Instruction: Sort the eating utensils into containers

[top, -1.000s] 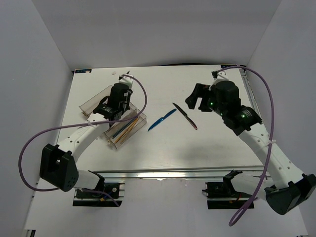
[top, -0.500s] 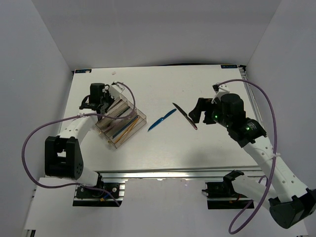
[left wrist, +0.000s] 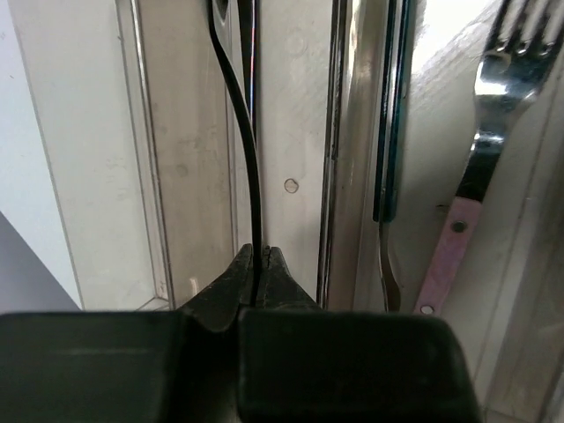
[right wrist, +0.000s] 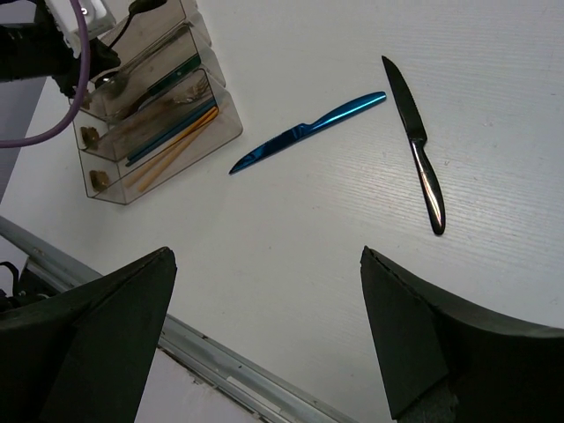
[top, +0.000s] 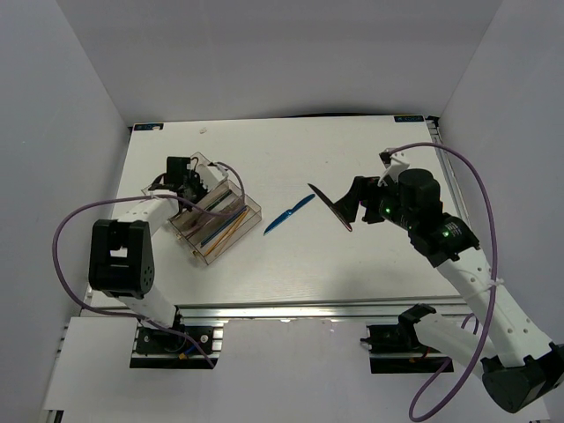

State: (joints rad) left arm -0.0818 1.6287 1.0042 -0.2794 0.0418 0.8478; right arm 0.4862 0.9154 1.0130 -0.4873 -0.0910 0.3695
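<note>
The clear organiser tray [top: 208, 257] stands at the left of the table, with orange sticks [top: 231, 226] and other utensils in its compartments. My left gripper [top: 187, 179] is at the tray's far end. In the left wrist view it [left wrist: 260, 256] is shut on a thin black utensil [left wrist: 249, 150] that lies along one compartment. A pink-handled fork [left wrist: 476, 167] lies in the next compartment to the right. A blue knife [top: 289, 214] and a dark knife [top: 330, 207] lie on the table's middle. My right gripper [top: 354, 203] hangs open just right of the dark knife, with nothing in it [right wrist: 267, 256].
In the right wrist view the blue knife [right wrist: 308, 132] and the dark knife [right wrist: 414, 145] lie apart on the white table, and the tray [right wrist: 106, 181] is at the upper left. A metal rail [top: 300, 308] runs along the near edge.
My left gripper has shifted from above the tray's middle to its far left end, staying shut. My right gripper has come nearer, from behind the dark knife to just beside it, still open.
</note>
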